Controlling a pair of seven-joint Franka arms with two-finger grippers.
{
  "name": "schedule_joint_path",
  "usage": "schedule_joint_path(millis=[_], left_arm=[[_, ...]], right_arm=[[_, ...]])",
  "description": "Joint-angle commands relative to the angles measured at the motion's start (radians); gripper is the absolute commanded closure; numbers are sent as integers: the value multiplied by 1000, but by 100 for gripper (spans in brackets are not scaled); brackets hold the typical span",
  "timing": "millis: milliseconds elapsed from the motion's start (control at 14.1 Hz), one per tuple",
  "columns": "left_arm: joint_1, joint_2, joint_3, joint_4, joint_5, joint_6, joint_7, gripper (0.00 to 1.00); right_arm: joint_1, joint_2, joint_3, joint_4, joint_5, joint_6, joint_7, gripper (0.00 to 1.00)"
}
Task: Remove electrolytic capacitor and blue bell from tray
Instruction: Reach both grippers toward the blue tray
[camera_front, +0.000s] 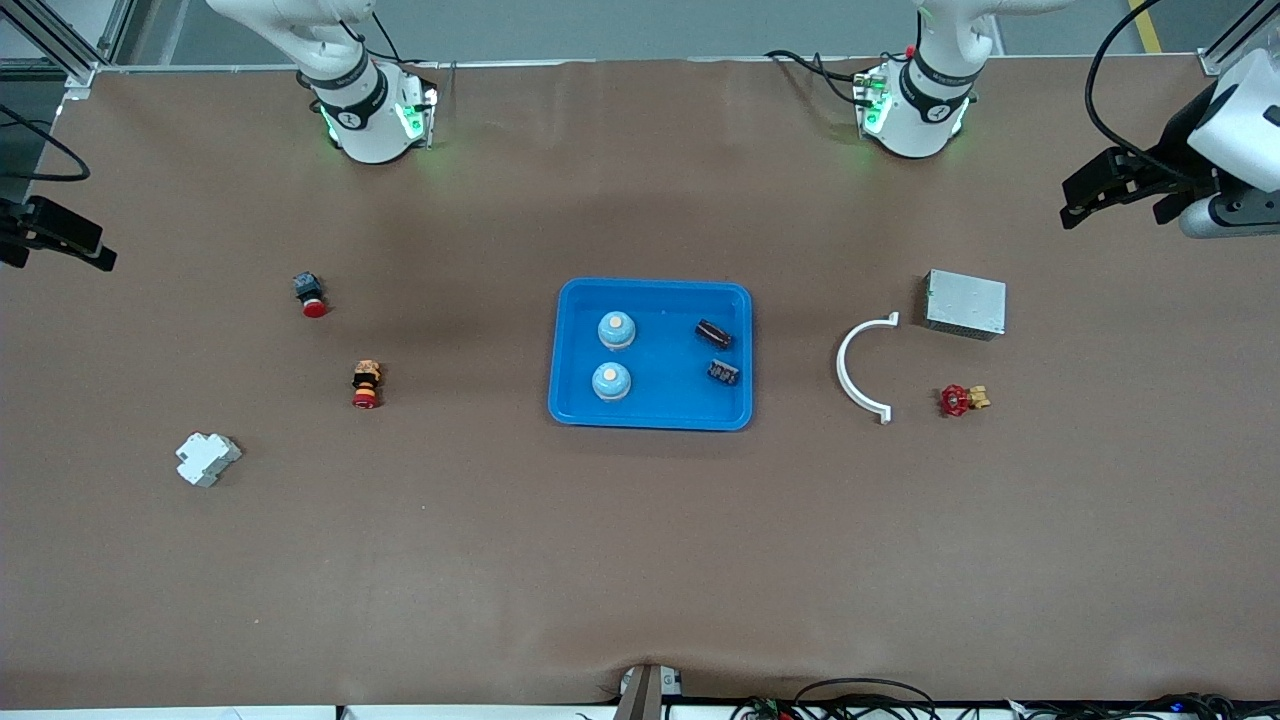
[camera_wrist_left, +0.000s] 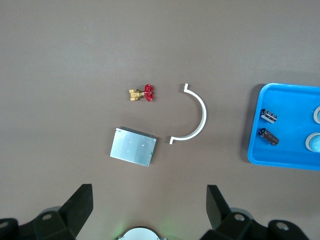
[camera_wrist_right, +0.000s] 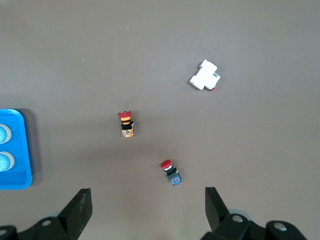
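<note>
A blue tray (camera_front: 650, 420) lies mid-table. In it stand two light-blue bells (camera_front: 616, 329) (camera_front: 611, 381) toward the right arm's end, and two dark capacitors (camera_front: 713, 333) (camera_front: 723, 372) lie toward the left arm's end. My left gripper (camera_front: 1075, 205) is open and empty, up in the air over the table's edge at the left arm's end. My right gripper (camera_front: 100, 250) is open and empty over the right arm's end. The left wrist view shows the tray (camera_wrist_left: 260, 155) and capacitors (camera_wrist_left: 269, 115). The right wrist view shows the tray's edge (camera_wrist_right: 22, 150).
A white curved bracket (camera_front: 858, 368), a metal box (camera_front: 964, 304) and a red valve (camera_front: 960, 400) lie toward the left arm's end. Two red push buttons (camera_front: 310, 294) (camera_front: 366, 384) and a white breaker (camera_front: 207, 459) lie toward the right arm's end.
</note>
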Motion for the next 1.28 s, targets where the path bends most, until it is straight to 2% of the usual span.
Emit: schedule_joint_path(millis=[0, 638, 922, 1064, 1205], left_arm=[[2, 2, -1, 18, -11, -25, 3, 0], [10, 36, 10, 37, -13, -27, 13, 0], [10, 65, 8, -60, -13, -13, -3, 0], [7, 65, 2, -133, -11, 57, -56, 0], [2, 53, -4, -211, -11, 114, -95, 0]], right_arm=[[-23, -18, 14, -4, 7, -2, 13, 0], [-23, -15, 15, -1, 8, 16, 12, 0], [-24, -15, 15, 3, -9, 24, -6, 0], [-25, -16, 18, -10, 4, 21, 7, 0], [-6, -39, 28, -53, 14, 24, 106, 0]])
